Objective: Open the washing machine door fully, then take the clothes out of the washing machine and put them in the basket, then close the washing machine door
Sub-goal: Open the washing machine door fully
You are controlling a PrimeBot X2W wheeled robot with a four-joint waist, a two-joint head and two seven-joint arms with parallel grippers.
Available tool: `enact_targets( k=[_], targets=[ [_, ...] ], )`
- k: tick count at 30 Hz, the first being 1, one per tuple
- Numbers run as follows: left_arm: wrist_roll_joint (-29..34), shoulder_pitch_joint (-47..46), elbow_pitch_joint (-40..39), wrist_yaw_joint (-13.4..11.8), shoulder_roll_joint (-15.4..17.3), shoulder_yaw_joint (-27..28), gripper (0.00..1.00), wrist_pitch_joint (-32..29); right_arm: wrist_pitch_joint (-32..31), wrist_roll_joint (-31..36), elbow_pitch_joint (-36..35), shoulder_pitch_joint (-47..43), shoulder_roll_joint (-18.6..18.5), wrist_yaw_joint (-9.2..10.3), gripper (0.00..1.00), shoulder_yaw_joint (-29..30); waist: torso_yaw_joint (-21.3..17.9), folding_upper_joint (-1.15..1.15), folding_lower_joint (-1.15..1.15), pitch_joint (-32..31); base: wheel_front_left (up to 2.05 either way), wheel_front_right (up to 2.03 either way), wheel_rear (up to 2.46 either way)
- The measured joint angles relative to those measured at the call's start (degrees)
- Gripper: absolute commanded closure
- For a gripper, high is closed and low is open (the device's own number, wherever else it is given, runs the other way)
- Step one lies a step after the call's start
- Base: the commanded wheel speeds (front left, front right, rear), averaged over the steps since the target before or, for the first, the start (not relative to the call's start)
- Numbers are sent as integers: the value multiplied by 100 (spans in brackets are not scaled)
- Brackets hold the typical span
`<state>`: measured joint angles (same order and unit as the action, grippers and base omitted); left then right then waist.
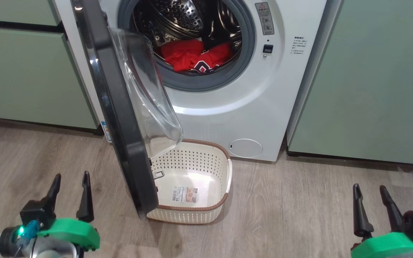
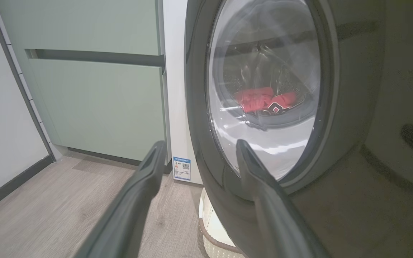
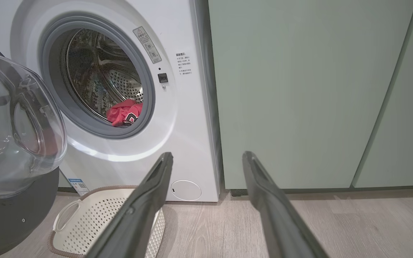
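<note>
**A:** Door status?

**B:** The round washing machine door (image 1: 120, 118) with the glossy black rim and bulging clear glass bowl is swung out on its left hinge, roughly edge-on to the robot. The bowl faces right.

**A:** Load?

**B:** The clothes (image 1: 192, 55), a bright red jersey with black-and-white lettering, lie low at the front of the steel drum, just behind the grey gasket of the big white front-loading washing machine (image 1: 228, 114).

**A:** Basket?

**B:** The small cream-white perforated plastic basket (image 1: 192, 215) with the brown braided rim sits on the wood-look floor (image 1: 281, 208), just in front of the machine. There's a sticker on its bottom. The door's lower rim overlaps its left side — can't tell if they touch.

**A:** Grippers?

**B:** The left gripper (image 1: 71, 174) is low at the left with its dark fingers spread, holding nothing. Its wrist view looks at the door's outer face, with the red fabric visible through the glass. The right gripper (image 1: 369, 186) is low at the right, also spread and holding nothing, well apart from the machine — it points between the machine and the pale green cabinets (image 1: 371, 79).
</note>
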<state>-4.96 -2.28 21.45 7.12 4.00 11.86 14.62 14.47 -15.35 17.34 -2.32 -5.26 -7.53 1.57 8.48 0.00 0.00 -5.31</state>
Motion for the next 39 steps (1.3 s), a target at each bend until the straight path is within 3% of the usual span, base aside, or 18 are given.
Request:
enact_targets(
  k=[12, 14, 15, 19, 24, 28, 31, 36, 37, 39],
  targets=[
    [-2, -1, 25, 1, -21, -7, 2, 0, 0, 77, -11, 1, 57, 0, 0, 24, 48, 0, 0, 20, 0, 0, 0],
    [-82, -4, 11, 1, -49, 31, 77, 0, 0, 77, -11, 1, 58, 0, 0, 25, 57, 0, 0, 26, 0, 0, 0],
    [-214, -6, -21, 1, -75, 83, 100, 0, 0, 77, -11, 1, 58, 0, 0, 25, 60, 0, 0, 29, 0, 0, 0],
    [-1181, -134, -227, 0, -151, 534, 100, 0, 0, 77, -11, 1, 63, 0, 0, 34, 70, 0, 0, 43, 0, 0, 0],
    [-1443, -528, -978, 0, -177, 827, 100, 0, 0, 77, -5, 1, 115, 0, 0, 34, 85, 0, 0, 57, 0, 0, 0],
    [-1642, -1004, -1712, 0, -185, 750, 100, 2, 0, 77, -2, 1, 134, 0, 0, 41, 111, 0, 0, 60, 0, 0, 0],
    [-1742, -1269, -2287, -26, -186, 357, 100, -33, 0, 77, 0, 1, 135, 0, 0, 47, 130, 0, 0, 58, 0, 0, 0],
    [-1868, -1614, -3305, -290, -185, -792, 100, -438, 0, 77, 8, 1, 138, 0, 0, 52, 140, 0, 0, 47, 0, 0, 0],
    [-1868, -1614, -3305, -290, -185, -792, 100, -438, 0, 77, 8, 1, 138, 0, 0, 52, 140, 0, 0, 47, 0, 0, 0],
    [-1885, -1645, -3639, -397, -185, -1359, 100, -590, 0, 77, 11, 1, 140, 0, 0, 49, 126, 0, 0, 44, 0, 0, 0]
  ],
)
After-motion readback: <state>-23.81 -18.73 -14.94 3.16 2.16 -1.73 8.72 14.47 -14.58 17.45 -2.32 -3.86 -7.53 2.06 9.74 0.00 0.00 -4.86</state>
